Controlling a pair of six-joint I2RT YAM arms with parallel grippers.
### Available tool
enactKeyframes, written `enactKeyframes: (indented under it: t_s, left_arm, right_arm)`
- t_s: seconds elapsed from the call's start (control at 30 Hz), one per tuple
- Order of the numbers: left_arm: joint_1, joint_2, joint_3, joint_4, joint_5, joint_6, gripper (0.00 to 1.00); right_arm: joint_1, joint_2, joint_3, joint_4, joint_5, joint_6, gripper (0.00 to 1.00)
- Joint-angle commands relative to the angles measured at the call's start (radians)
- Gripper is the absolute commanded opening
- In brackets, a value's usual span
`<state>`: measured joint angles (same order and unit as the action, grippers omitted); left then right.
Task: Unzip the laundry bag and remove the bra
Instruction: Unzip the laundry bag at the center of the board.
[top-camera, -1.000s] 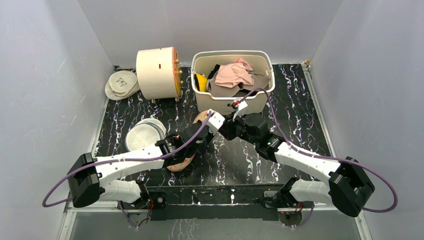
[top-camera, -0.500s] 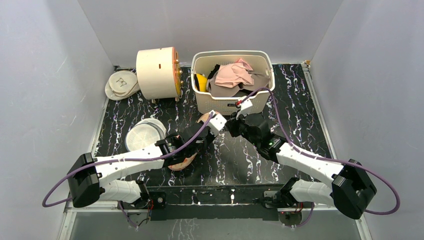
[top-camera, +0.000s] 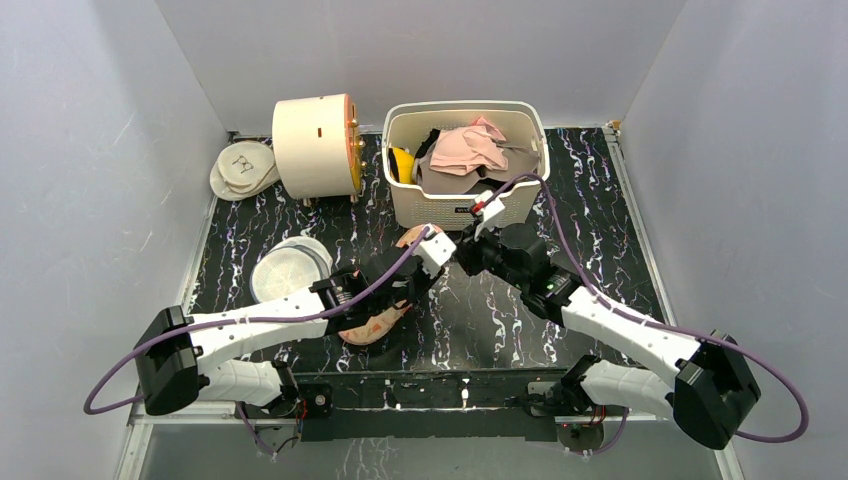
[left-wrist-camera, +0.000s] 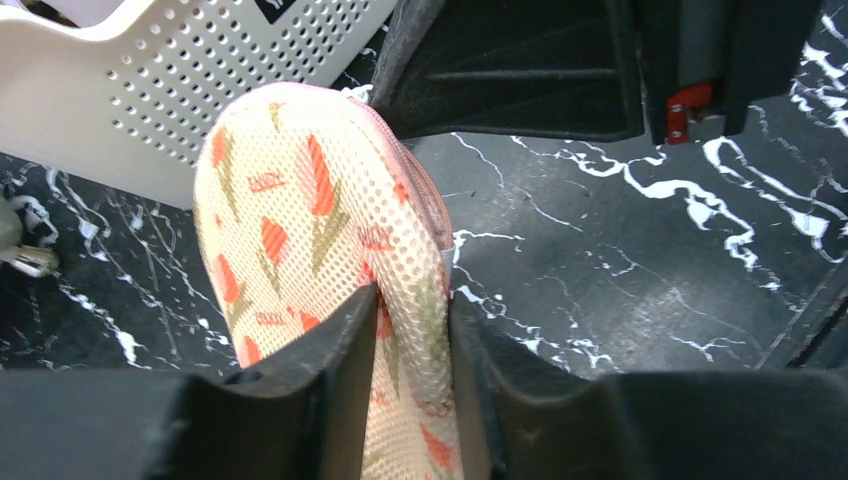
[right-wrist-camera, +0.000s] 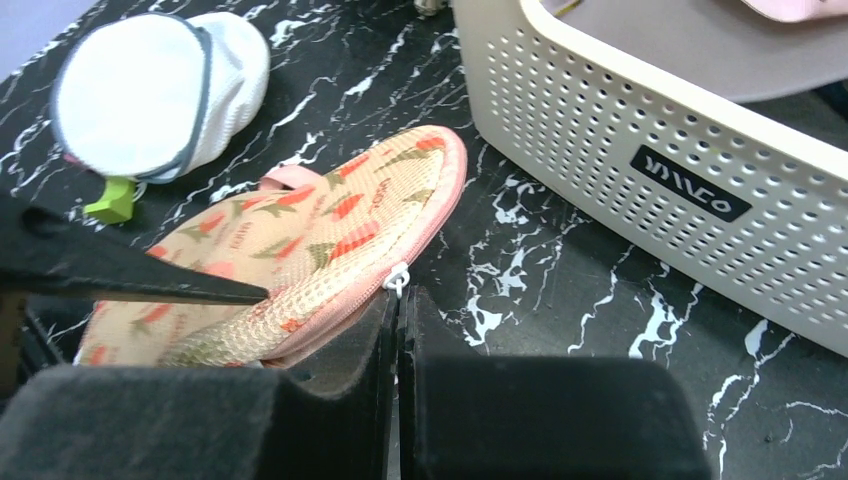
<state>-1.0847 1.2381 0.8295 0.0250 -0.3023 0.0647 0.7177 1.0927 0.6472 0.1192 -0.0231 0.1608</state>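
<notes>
Left gripper (left-wrist-camera: 410, 300) grasps bag (left-wrist-camera: 290, 200); right gripper (right-wrist-camera: 398, 296) clenched at pull (right-wrist-camera: 397, 279): we should draw steadily, keeping bag taut.

I work in a lab test booth: plain grey walls (top-camera: 100, 150) enclose my black marbled table (top-camera: 600, 200).

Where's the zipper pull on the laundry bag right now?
Right wrist view: the zipper pull is on the pink edge of the laundry bag, at the tips of the right gripper.
</notes>
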Motion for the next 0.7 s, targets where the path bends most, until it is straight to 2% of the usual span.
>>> enactKeyframes:
  t_s: [0.0, 0.17, 0.3, 0.5, 0.67]
  left_arm:
    - [0.000, -0.047, 0.033, -0.009, 0.026, -0.023, 0.39]
    - [0.001, -0.065, 0.021, 0.012, 0.012, -0.054, 0.55]
    - [0.008, -0.060, 0.013, 0.033, 0.004, -0.095, 0.60]
    - [0.015, -0.021, 0.034, 0.025, 0.034, -0.138, 0.58]
    - [0.021, 0.007, 0.055, 0.002, 0.030, -0.128, 0.45]
  right_arm:
    - [-0.005, -0.051, 0.046, 0.000, -0.116, -0.034, 0.00]
    - [-0.005, -0.069, 0.056, -0.037, -0.173, -0.036, 0.00]
    - [-0.004, -0.071, 0.070, -0.067, -0.230, -0.049, 0.00]
    - [-0.003, -0.079, 0.074, -0.094, -0.267, -0.048, 0.00]
    - [0.000, -0.095, 0.071, -0.109, -0.274, -0.043, 0.00]
